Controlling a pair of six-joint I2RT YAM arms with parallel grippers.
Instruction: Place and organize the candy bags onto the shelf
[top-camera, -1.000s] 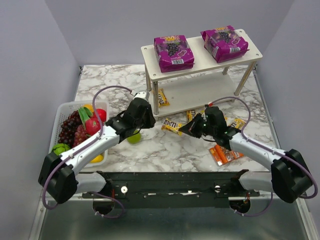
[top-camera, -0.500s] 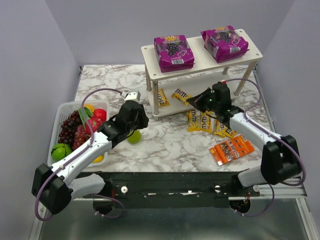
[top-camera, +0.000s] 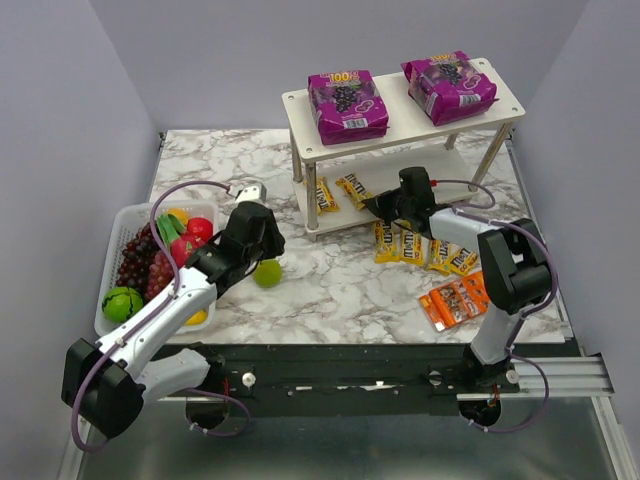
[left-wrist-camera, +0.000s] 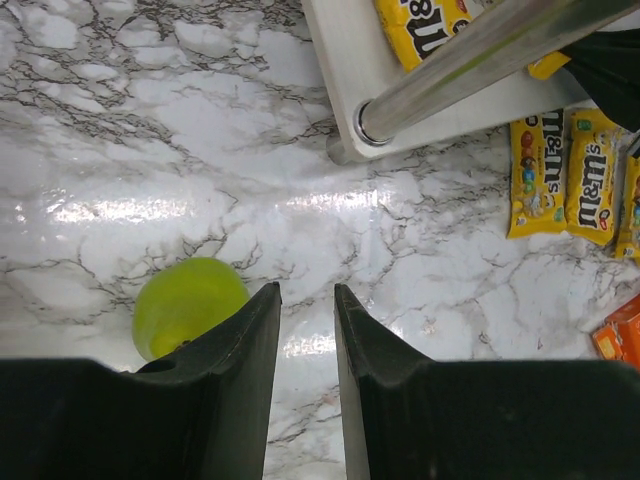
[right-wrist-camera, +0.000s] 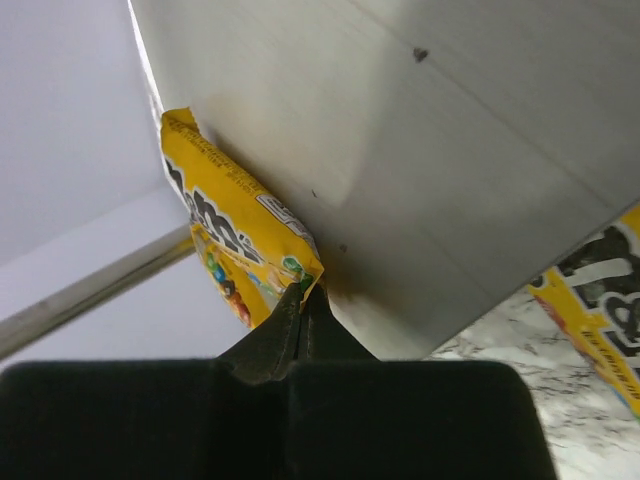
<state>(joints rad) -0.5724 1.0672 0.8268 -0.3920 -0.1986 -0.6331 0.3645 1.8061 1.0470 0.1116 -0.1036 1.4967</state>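
The white two-tier shelf stands at the back right, with two purple pouches on its top tier. One yellow packet lies on the lower tier. My right gripper reaches over the lower tier, shut on the corner of a second yellow packet, as the right wrist view shows. Several yellow packets and the orange pack lie on the marble. My left gripper is open and empty above the table beside a green fruit.
A white fruit basket with grapes and other fruit sits at the left. The loose green fruit lies near the shelf's front-left leg. Purple-grey walls close in on both sides.
My right gripper has carried a yellow packet from above the table down onto the shelf's lower tier. My left arm has drawn back a little to the left.
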